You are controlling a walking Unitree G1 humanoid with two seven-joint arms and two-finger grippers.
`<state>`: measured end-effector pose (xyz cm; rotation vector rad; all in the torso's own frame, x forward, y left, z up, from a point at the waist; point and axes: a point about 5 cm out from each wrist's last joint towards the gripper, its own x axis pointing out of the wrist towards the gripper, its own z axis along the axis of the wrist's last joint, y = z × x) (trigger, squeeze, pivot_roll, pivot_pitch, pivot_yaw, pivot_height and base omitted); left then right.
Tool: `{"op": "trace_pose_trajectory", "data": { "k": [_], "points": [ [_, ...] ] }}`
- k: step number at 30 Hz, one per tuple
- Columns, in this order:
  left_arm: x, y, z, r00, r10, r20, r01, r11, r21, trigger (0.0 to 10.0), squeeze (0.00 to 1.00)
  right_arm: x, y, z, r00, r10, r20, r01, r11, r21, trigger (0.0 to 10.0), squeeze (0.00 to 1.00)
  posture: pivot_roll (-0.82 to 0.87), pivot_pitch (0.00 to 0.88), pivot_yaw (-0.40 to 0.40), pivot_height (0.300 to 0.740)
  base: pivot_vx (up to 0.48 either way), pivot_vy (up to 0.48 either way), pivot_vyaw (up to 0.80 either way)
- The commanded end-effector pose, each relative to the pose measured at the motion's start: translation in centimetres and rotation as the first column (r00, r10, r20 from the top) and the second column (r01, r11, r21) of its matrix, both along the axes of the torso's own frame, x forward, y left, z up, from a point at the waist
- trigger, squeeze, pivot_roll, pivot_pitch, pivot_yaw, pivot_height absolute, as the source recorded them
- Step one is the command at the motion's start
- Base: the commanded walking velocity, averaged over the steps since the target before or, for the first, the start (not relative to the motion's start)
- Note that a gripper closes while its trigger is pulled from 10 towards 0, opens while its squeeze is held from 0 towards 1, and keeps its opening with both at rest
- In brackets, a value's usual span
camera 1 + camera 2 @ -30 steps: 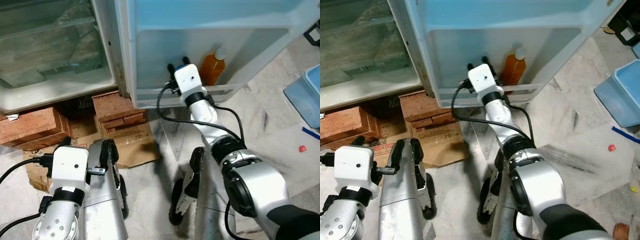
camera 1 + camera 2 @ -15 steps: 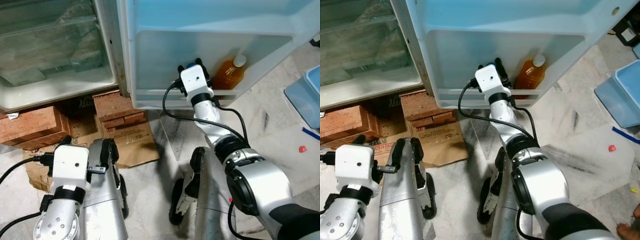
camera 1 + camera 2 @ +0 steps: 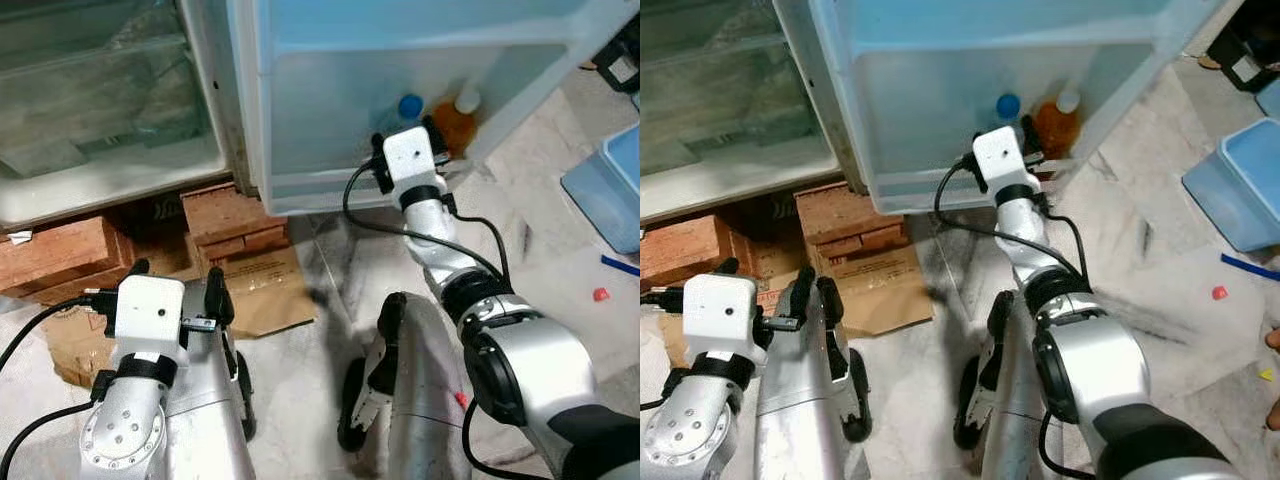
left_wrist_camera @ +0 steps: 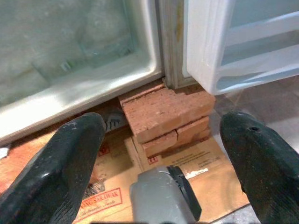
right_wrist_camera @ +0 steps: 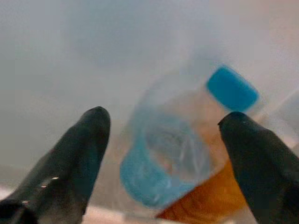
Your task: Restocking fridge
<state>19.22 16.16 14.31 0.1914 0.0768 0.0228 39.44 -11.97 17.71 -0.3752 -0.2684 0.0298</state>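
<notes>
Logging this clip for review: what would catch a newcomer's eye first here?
The right pincer, fingers spread, reaches into the bottom shelf of the open fridge door, where a clear bottle with a blue cap leans against an orange bottle with a white cap. The fridge stands on stacked red bricks over flattened cardboard.

Fridge door (image 3: 330, 110): pale blue-white plastic. In its bin, clear water bottle (image 5: 173, 154) with blue cap and blue label, next to it an amber-orange bottle (image 3: 455, 120) with white cap. My right tool (image 5: 168, 154) has black fingers and a white wrist housing. Below the door: red-brown bricks (image 3: 230, 215), tan cardboard (image 3: 270, 285), grey-veined marble floor (image 3: 560, 250).
</notes>
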Motion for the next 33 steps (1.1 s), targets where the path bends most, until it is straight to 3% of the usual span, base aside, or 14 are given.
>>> {"op": "trace_pose_trajectory", "data": {
  "k": [1, 8, 10, 15, 21, 26, 28, 30, 31, 33],
  "points": [
    [0.1, 0.1, -0.9, 0.999, 0.018, -0.040, -0.019, 1.000, -0.015, 10.0, 0.00, 0.1, -0.4, 0.5, 1.000, 0.017, 0.017, -0.017, 0.999, 0.028, 10.0, 1.00, 0.30, 0.251, -0.106, 0.491, 0.000, 0.000, 0.00],
    [1.6, -0.4, -1.2, 1.000, 0.010, -0.015, -0.010, 1.000, -0.023, 10.0, 0.00, 0.0, -1.2, 0.7, 0.998, 0.057, 0.030, -0.059, 0.997, 0.057, 10.0, 1.00, 0.26, 0.200, -0.110, 0.491, 0.000, 0.000, 0.00],
    [2.1, -0.8, -1.4, 0.999, -0.040, -0.015, 0.039, 0.997, -0.066, 10.0, 0.00, -0.1, -1.5, 0.8, 0.996, 0.078, 0.032, -0.081, 0.994, 0.078, 10.0, 1.00, 0.24, 0.178, -0.111, 0.491, 0.000, 0.000, 0.00],
    [3.0, -1.1, -1.5, 1.000, -0.027, -0.001, 0.027, 0.998, -0.055, 10.0, 0.00, -0.2, -2.6, 1.0, 0.996, 0.073, 0.059, -0.079, 0.992, 0.095, 10.0, 1.00, 0.22, 0.148, -0.111, 0.491, 0.000, 0.000, 0.00],
    [4.1, -1.0, -1.9, 1.000, 0.005, 0.027, -0.003, 0.997, -0.082, 10.0, 0.00, -1.6, -3.6, 0.0, 0.983, 0.164, 0.081, -0.174, 0.974, 0.142, 10.0, 1.00, 0.14, 0.095, -0.098, 0.491, 0.000, 0.000, 0.00],
    [4.8, -1.6, -2.1, 0.998, -0.049, 0.039, 0.054, 0.989, -0.140, 10.0, 0.00, -3.9, -3.3, -2.8, 0.961, 0.276, 0.024, -0.277, 0.953, 0.126, 10.0, 1.00, 0.09, 0.068, -0.088, 0.491, 0.000, 0.000, 0.00],
    [4.9, -2.0, -2.4, 0.998, -0.045, 0.048, 0.051, 0.992, -0.118, 10.0, 0.00, -6.2, -3.8, -5.4, 0.956, 0.284, -0.069, -0.271, 0.949, 0.159, 10.0, 0.98, 0.07, 0.038, -0.094, 0.491, 0.000, 0.000, 0.00],
    [5.0, -2.0, -2.6, 0.998, -0.039, 0.052, 0.045, 0.993, -0.111, 10.0, 0.00, -7.3, -3.9, -6.6, 0.950, 0.287, -0.122, -0.262, 0.947, 0.184, 10.0, 0.98, 0.07, 0.026, -0.094, 0.491, 0.000, 0.000, 0.00],
    [5.0, -1.9, -2.8, 0.998, -0.034, 0.044, 0.039, 0.992, -0.116, 10.0, 0.00, -7.9, -3.9, -7.2, 0.948, 0.281, -0.147, -0.251, 0.948, 0.198, 10.0, 0.00, 0.06, 0.012, -0.092, 0.491, 0.000, 0.000, 0.00],
    [5.0, -1.4, -3.4, 0.999, -0.011, 0.031, 0.015, 0.992, -0.125, 10.0, 0.00, -9.8, -3.9, -8.3, 0.952, 0.242, -0.187, -0.182, 0.939, 0.292, 10.0, 0.00, 0.06, 0.000, -0.075, 0.491, 0.000, 0.000, 0.00]
  ]
}}
